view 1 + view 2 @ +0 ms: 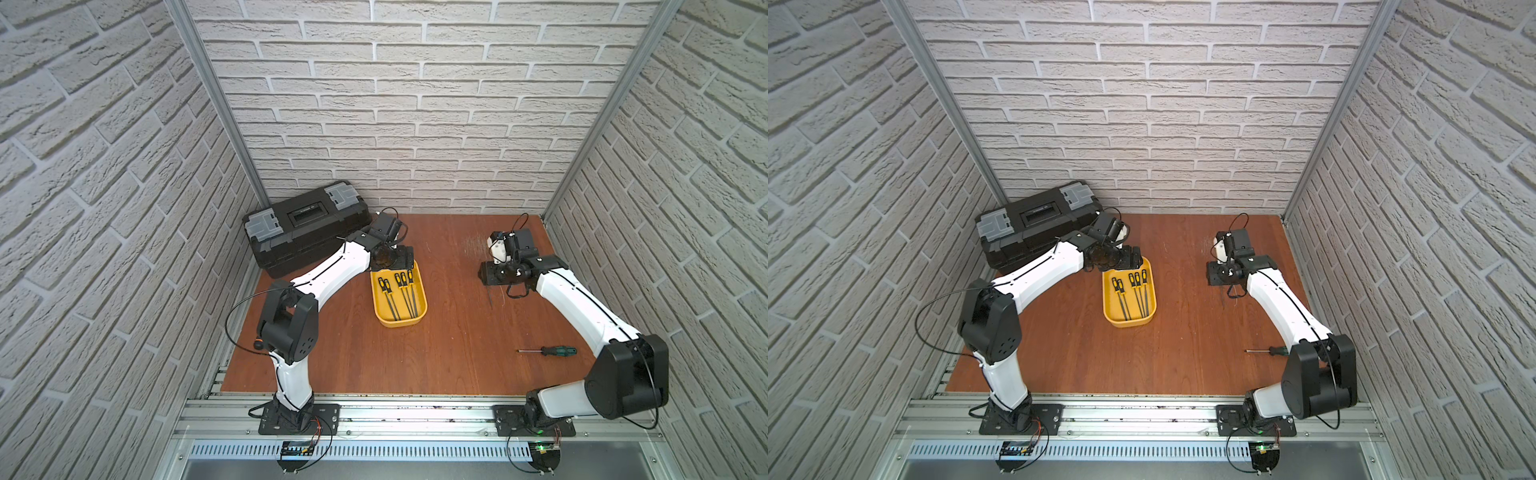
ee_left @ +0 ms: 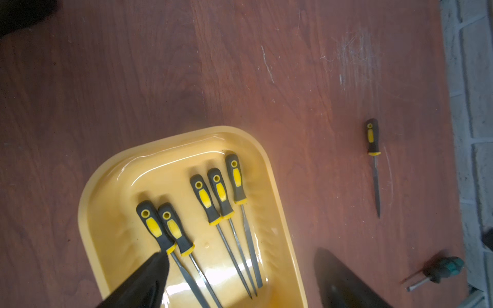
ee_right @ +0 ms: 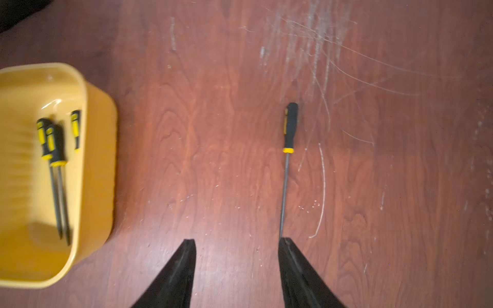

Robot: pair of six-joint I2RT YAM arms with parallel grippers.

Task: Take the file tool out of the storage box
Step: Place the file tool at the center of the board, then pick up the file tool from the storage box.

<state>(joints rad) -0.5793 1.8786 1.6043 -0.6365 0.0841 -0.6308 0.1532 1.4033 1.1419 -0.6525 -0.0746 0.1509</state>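
One file (image 3: 289, 138) already lies out on the surface, well apart from the box (image 1: 400, 323). Its tip sits just beside one finger of the right gripper (image 3: 236, 240), whose jaws stand spread with nothing between them. Five more files rest flat in the box, handles toward one end, some pressed side by side. The left gripper (image 2: 241, 253) hangs over them, also spread wide and empty. One finger (image 2: 149, 277) overlaps the collar of the outermost file (image 2: 154, 229); whether it touches I cannot tell. These tools look light and stiff. The steel shank is probably too thin and slick to pinch where it lies flat. The thick, rubbery handle is likely the better hold, taken across its width. Crowded neighbours could get dragged along, so a handle with a free side suits best.
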